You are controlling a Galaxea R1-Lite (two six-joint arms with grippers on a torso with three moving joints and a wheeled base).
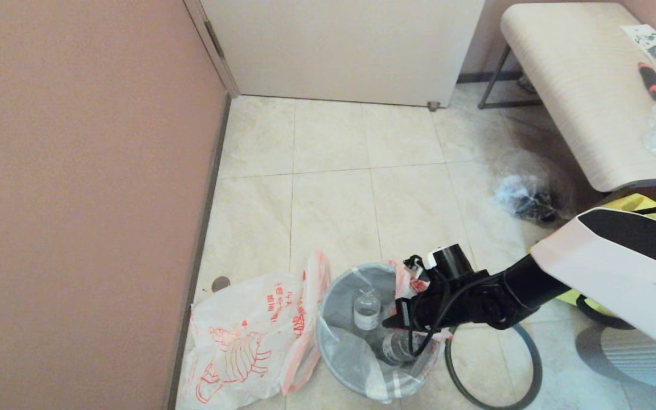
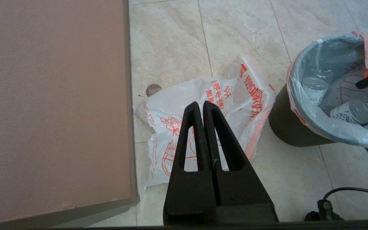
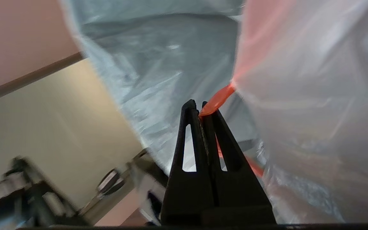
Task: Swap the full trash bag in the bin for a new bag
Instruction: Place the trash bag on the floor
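- When one looks from the head view, the bin (image 1: pixel 362 364) stands on the floor tiles, lined with the full trash bag (image 1: pixel 356 341), and bottles lie inside it. The right gripper (image 1: pixel 392 322) reaches over the bin's mouth from the side away from the wall, and its jaws are pressed together. The new bag (image 1: pixel 242 347) lies flat on the floor just beside the bin, between the bin and the wall. A grey hoop (image 1: pixel 493 364) lies on the floor on the bin's other side.
- From the left wrist view, the left gripper (image 2: pixel 200 107) hangs above the new bag (image 2: pixel 203 111), pinched together and holding nothing. The bin (image 2: pixel 292 127) is to its side, so this arm is nearer to the new bag.
- From the right wrist view, the right gripper (image 3: pixel 196 107) is clamped on an orange-pink strip of the full trash bag (image 3: pixel 299 95). The plastic rises from the fingertips, so I judge the coming pull must go upward, out of the bin.
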